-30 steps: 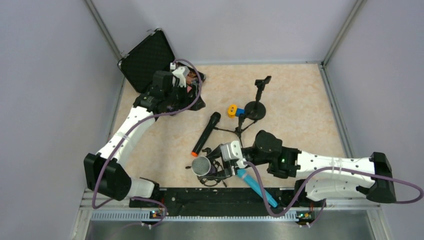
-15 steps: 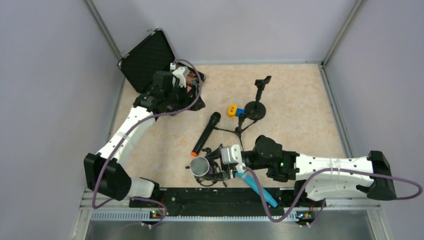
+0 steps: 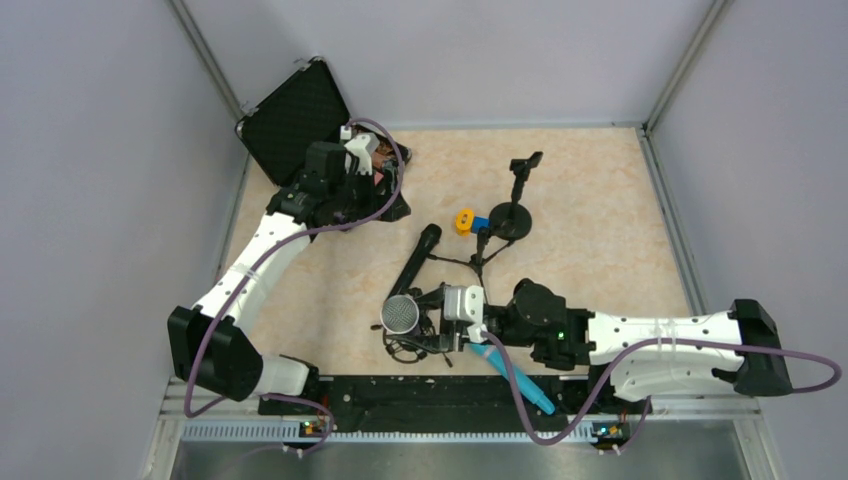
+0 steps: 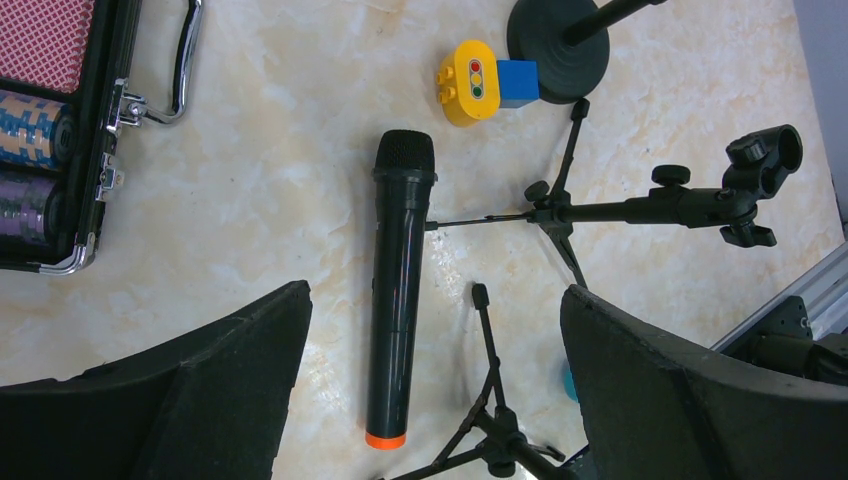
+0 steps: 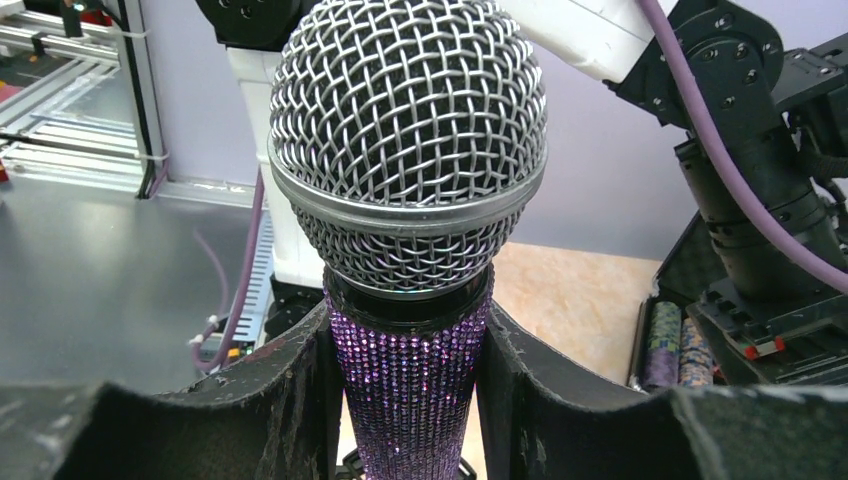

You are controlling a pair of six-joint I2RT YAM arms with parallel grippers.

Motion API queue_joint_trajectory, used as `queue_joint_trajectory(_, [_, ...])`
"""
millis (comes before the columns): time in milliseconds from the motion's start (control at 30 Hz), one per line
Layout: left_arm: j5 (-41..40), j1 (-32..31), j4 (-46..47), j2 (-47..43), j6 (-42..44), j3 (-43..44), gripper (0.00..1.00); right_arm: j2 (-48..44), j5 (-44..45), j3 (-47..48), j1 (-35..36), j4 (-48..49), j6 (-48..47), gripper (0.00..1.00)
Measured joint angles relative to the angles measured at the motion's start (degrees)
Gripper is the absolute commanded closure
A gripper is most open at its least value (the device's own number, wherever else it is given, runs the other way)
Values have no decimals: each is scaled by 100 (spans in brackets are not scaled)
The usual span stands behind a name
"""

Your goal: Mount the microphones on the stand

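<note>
blue mic (image 3: 512, 377): lying flat at the near edge, right beside the right arm.
right gripper (image 5: 408, 400): clamped on the glittery purple mic (image 5: 408, 160), which is upright with the grille on top.
tip: I'd keep it dead vertical and ease the handle straight down into the small tripod (image 3: 415, 348) under it. Can't tell if it's seated yet.
black mic (image 4: 398, 290): flat mid-table, just beside the clip stand (image 4: 640, 208).
left gripper (image 4: 430, 385): fingers wide apart, holding nothing.

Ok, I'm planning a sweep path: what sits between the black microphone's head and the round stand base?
A yellow-and-blue toy block, beside the base; the left wrist view shows it.
</note>
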Motion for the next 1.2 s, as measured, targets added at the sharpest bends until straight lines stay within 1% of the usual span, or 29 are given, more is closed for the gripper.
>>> queue_joint_trajectory(233, [17,0,-4,2,0,0,1,-9,-160,-4,0,76,-273,100])
queue_joint_trajectory(533, [20,0,-11,2,0,0,1,-35,-273,0,0,177,-238,100])
queue_joint_trajectory(833, [81,0,-17,96,0,0,2,-160,-155,-2,0,87,57,100])
queue_joint_trajectory(1200, [83,0,-37,103,2,0,2,-4,258,-72,0,197,50,100])
